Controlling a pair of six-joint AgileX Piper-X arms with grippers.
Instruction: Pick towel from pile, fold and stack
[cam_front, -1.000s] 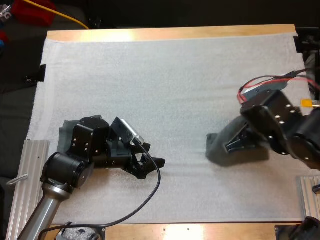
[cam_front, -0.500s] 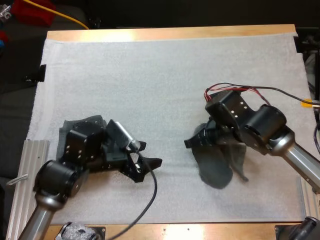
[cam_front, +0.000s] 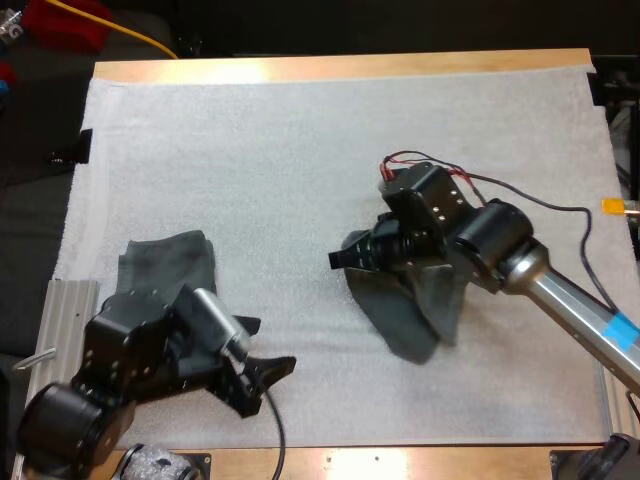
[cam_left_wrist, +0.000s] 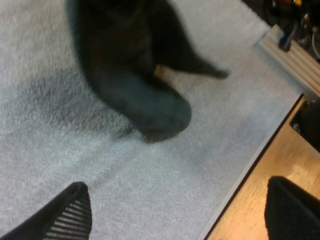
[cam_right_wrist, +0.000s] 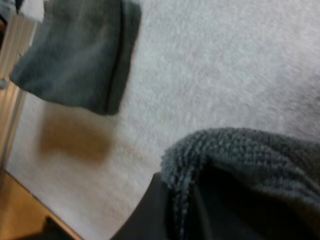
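High view: your right pincer (cam_front: 345, 258) grips the loose towel (cam_front: 410, 312) draped mid-way across the mat (cam_front: 300, 150); your left pincer (cam_front: 268, 348) stands open beside the folded towel (cam_front: 165, 262). Lay the loose towel flat, corners spread, before folding.

**Operator A:** Report lighting status.
**Operator B:** I read bright, even overhead light on the mat (cam_front: 300, 170). Glare sits on the table (cam_front: 240, 70) at its far edge.
**Operator A:** Shadows?
**Operator B:** Soft and close under the towel (cam_front: 410, 320). Beyond the table it is dark.

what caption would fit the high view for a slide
Right gripper holds a grey-green towel over the white mat; left gripper open near a folded towel.
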